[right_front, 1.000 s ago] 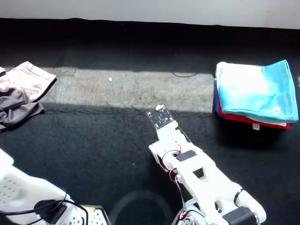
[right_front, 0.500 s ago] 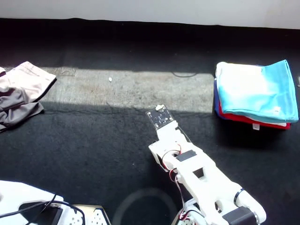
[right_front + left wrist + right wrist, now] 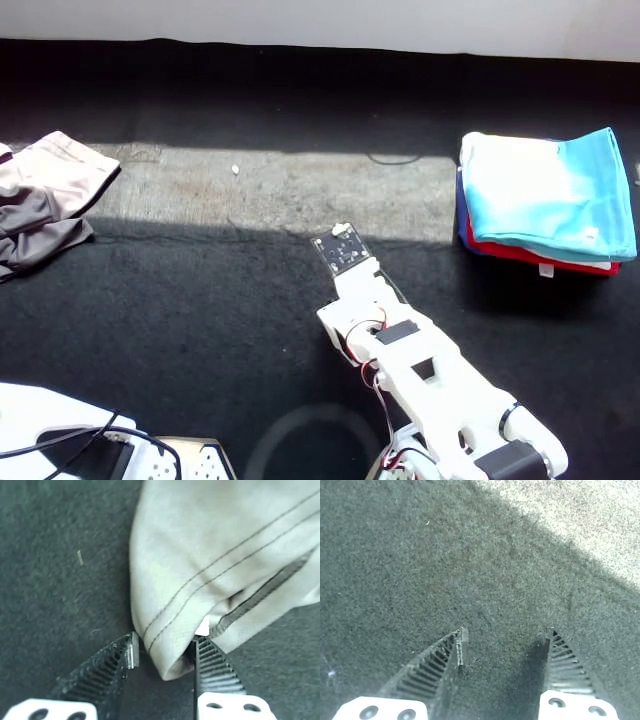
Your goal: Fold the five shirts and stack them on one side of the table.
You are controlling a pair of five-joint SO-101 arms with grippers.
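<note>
A pale beige shirt (image 3: 215,555) with double stitching lies on the dark mat. My left gripper (image 3: 165,652) is open, and the shirt's corner sits between its two fingers. In the high view, the crumpled pale shirt (image 3: 55,180) lies at the far left edge with a grey one (image 3: 35,235) beside it. A stack of folded shirts (image 3: 545,195), light blue on top with red and dark blue beneath, sits at the right side. My right gripper (image 3: 506,642) is open over bare mat with nothing between its fingers. The right arm (image 3: 400,350) stands at the centre front.
A sunlit strip (image 3: 300,190) crosses the dark mat (image 3: 200,300) from left to right. The left arm's white base (image 3: 60,440) shows at the bottom left corner. A thin cable (image 3: 395,158) lies near the stack.
The left arm's white body has dropped lower toward the bottom left corner of the high view. The right arm and both piles of shirts have not moved.
</note>
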